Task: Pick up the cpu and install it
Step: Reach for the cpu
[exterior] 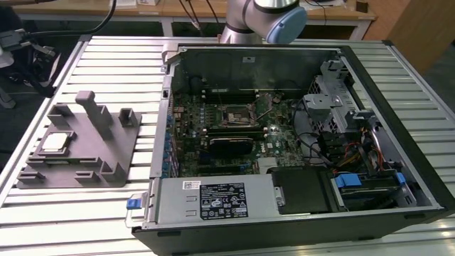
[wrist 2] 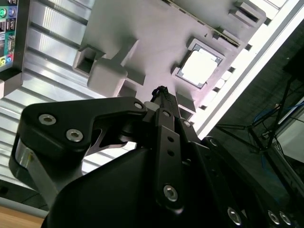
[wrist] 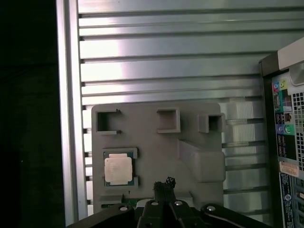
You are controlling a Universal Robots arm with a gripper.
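The cpu sits in the grey holder. The gripper hangs near it, not touching, its fingers together, holding nothing.

A grey plastic holder with upright posts rests on the ribbed aluminium table, just beside an open black computer case that lies on its side. Inside the case, a green motherboard carries a square socket with a black rectangular block near it. A silver power supply lines the near wall, and a grey drive cage stands toward the exterior view's right.
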